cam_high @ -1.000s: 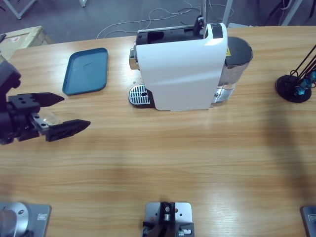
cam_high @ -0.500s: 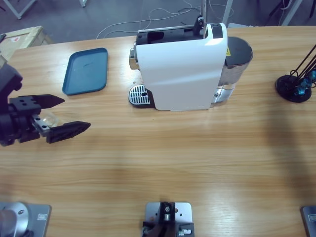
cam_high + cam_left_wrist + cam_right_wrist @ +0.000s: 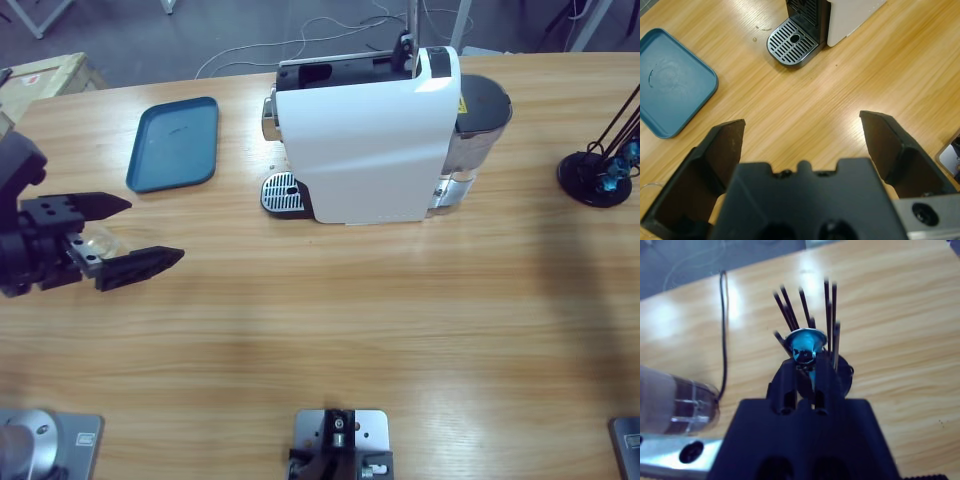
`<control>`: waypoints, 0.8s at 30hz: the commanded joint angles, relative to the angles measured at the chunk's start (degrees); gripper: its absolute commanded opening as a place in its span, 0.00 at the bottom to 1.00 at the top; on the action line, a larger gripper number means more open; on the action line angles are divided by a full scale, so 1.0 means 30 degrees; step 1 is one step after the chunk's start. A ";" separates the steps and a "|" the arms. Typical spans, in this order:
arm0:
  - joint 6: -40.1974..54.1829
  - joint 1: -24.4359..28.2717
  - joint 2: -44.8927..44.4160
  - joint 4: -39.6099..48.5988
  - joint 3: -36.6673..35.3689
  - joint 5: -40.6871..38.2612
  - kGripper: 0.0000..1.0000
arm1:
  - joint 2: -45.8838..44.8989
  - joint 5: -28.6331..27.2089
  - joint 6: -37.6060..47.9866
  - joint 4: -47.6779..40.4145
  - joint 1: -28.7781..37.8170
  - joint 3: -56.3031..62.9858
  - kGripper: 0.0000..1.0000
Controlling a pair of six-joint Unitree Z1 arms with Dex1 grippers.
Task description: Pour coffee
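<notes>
My left gripper [image 3: 154, 229] hovers low at the table's left end, open wide. A small clear tumbler [image 3: 97, 241] stands outside the jaws, beyond the left finger, touching neither; no coffee shows in it or anywhere else. The left wrist view looks past this gripper [image 3: 802, 121] to the drip grate [image 3: 792, 42] of the white coffee machine [image 3: 375, 135]. In the right wrist view my right gripper [image 3: 805, 365] is shut on a blue capsule [image 3: 805, 344] with a silver rim, in front of a black rod capsule stand [image 3: 830, 310]. The right arm is out of the high view.
A blue tray [image 3: 174, 143] lies behind my left gripper, left of the machine. The capsule stand [image 3: 595, 175] sits at the table's right end with blue capsules on it. A cardboard box [image 3: 40, 80] is at the far left corner. Cables lie on the floor behind.
</notes>
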 commanded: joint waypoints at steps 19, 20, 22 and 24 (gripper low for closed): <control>-0.0068 -0.0131 -0.2399 0.0494 0.0484 -0.0277 1.00 | 0.1157 0.0862 -0.8806 0.5583 1.4186 -0.6579 0.00; -0.0068 -0.0131 -0.2593 0.0588 0.0555 -0.0289 1.00 | 0.1965 0.1219 -0.9327 0.5724 1.4490 -0.7487 0.00; -0.0079 -0.0131 -0.2909 0.0834 0.0660 -0.0301 1.00 | 0.3712 0.1975 -1.0253 0.6116 1.4982 -0.9608 0.00; -0.0097 -0.0131 -0.3108 0.1004 0.0672 -0.0306 1.00 | 0.5048 0.2608 -1.0745 0.6568 1.5188 -1.1313 0.00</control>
